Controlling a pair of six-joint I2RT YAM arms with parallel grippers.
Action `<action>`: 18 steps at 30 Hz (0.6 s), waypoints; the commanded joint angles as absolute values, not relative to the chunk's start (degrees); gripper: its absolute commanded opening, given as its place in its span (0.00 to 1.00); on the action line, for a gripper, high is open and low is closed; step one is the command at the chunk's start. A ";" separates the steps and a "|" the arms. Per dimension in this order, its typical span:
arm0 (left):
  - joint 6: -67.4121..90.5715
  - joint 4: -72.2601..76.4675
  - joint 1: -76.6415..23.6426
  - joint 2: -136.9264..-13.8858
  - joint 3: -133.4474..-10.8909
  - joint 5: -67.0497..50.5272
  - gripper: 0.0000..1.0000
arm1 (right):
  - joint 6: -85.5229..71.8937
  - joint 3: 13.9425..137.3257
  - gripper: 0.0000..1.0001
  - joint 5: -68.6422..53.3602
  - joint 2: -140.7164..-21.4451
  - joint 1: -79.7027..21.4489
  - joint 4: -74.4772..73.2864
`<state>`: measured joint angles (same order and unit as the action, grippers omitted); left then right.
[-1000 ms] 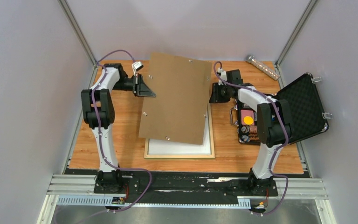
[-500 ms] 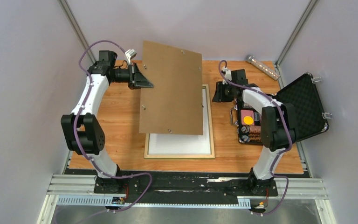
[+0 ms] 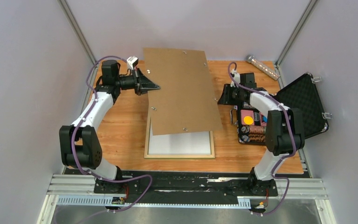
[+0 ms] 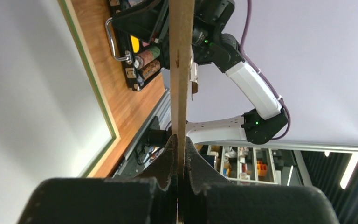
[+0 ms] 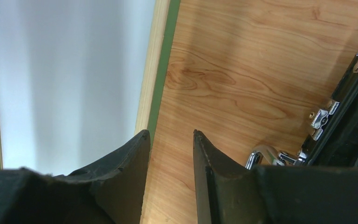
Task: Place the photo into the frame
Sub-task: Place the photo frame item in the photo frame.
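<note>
The frame [image 3: 179,156] lies face down on the table, its pale wood back up and a green edge [image 5: 163,56] showing. Inside it is the photo [image 3: 181,142], white back up. My left gripper [image 3: 156,87] is shut on the left edge of a plain brown backing board [image 3: 182,88], held tilted in the air above the frame's far half. The left wrist view shows the board edge-on [image 4: 181,70] between the pinched fingers [image 4: 168,156]. To the right of the frame's right rail [image 5: 156,70], my right gripper [image 5: 171,135] hovers open and empty over bare wood.
An open black case [image 3: 303,107] holding small parts sits on the right side of the table, its chrome handle [image 5: 261,156] close to my right gripper. A metallic tube [image 3: 262,66] lies at the back right corner. White walls enclose the table.
The left arm has swung the raised board, whose lower edge has turned to the right. The right gripper has drawn back to the right, away from the board and frame.
</note>
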<state>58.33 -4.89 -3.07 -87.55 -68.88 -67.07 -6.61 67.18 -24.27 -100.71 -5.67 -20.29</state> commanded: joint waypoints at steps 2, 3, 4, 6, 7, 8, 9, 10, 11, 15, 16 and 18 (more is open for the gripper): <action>57.45 -2.44 -3.12 -86.64 -69.78 -69.74 0.00 | -7.85 66.22 0.38 -27.05 -95.70 -5.21 -16.99; 55.83 -3.49 -3.14 -86.90 -69.61 -69.68 0.00 | -7.82 65.88 0.38 -27.45 -95.25 -5.00 -16.75; 55.16 -3.90 -3.05 -87.09 -69.48 -69.54 0.00 | -7.82 65.50 0.38 -27.77 -94.85 -4.95 -16.45; 51.19 -6.25 -3.00 -87.86 -69.79 -69.57 0.00 | -7.82 64.75 0.38 -28.44 -94.21 -4.75 -16.02; 49.94 -8.53 -2.99 -88.41 -70.31 -69.49 0.00 | -7.82 64.48 0.38 -29.15 -93.92 -4.61 -15.81; 47.05 -9.80 -2.99 -88.68 -70.62 -69.42 0.00 | -7.82 64.29 0.38 -29.79 -93.64 -4.51 -15.68; 45.72 -12.38 -2.99 -89.14 -71.25 -69.08 0.00 | -7.76 64.12 0.38 -30.46 -93.40 -4.47 -15.58; 43.44 -13.35 -2.99 -89.35 -71.58 -68.90 0.00 | -7.74 64.01 0.38 -30.99 -93.04 -4.46 -15.52; 42.46 -14.92 -3.03 -89.77 -71.69 -68.66 0.00 | -7.88 63.99 0.38 -31.50 -92.81 -4.44 -15.40; 40.23 -16.23 -2.99 -90.77 -71.89 -68.31 0.00 | -7.96 64.11 0.39 -32.11 -92.14 -4.73 -15.15; 39.74 -16.52 -2.99 -90.87 -71.92 -68.26 0.00 | -7.87 64.20 0.39 -32.05 -92.11 -4.94 -15.12; 39.62 -16.28 -2.99 -91.14 -71.72 -68.09 0.00 | -7.75 64.48 0.39 -31.84 -92.32 -5.62 -15.23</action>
